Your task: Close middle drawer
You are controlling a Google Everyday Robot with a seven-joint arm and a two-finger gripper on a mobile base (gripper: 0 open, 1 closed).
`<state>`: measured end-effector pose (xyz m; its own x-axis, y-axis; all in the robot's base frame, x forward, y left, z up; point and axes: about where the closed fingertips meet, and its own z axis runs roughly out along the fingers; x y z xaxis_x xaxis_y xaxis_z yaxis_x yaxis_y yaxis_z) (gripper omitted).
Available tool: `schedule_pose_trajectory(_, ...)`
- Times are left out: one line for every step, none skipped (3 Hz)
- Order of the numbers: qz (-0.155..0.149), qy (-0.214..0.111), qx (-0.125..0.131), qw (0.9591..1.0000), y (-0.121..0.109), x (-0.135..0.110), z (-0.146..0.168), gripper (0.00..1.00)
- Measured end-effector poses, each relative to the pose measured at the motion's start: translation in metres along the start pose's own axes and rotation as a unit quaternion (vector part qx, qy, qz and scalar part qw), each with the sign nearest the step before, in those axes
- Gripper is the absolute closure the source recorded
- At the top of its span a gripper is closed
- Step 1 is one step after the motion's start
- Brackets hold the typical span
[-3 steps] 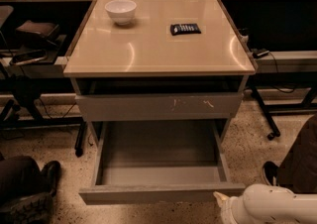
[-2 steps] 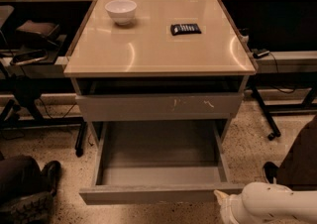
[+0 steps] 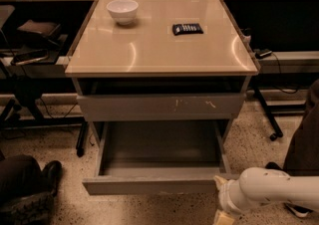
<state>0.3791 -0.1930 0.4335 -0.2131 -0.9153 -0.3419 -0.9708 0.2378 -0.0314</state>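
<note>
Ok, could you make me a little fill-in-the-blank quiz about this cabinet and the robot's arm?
1. The middle drawer stands ____, with nothing inside it.
2. On the cabinet top, the white ____ sits left of the black device.
3. The gripper is at the picture's bottom edge, by the drawer's front ____ corner.
Missing words: open; bowl; right.

Dim warm light, glare streaks on tabletop (image 3: 164, 52), shadowed middle drawer (image 3: 159, 147), gripper (image 3: 223, 216) pale at bottom edge.
</note>
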Motion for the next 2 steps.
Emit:
schedule_pose_trajectory(-0.004, -0.001, 0.015, 0.9999, -0.047, -0.021, -0.007, 0.0)
schedule_pose_trajectory(-0.01, -0.011, 0.042, 0.999, -0.082, -0.038, -0.017, 0.0)
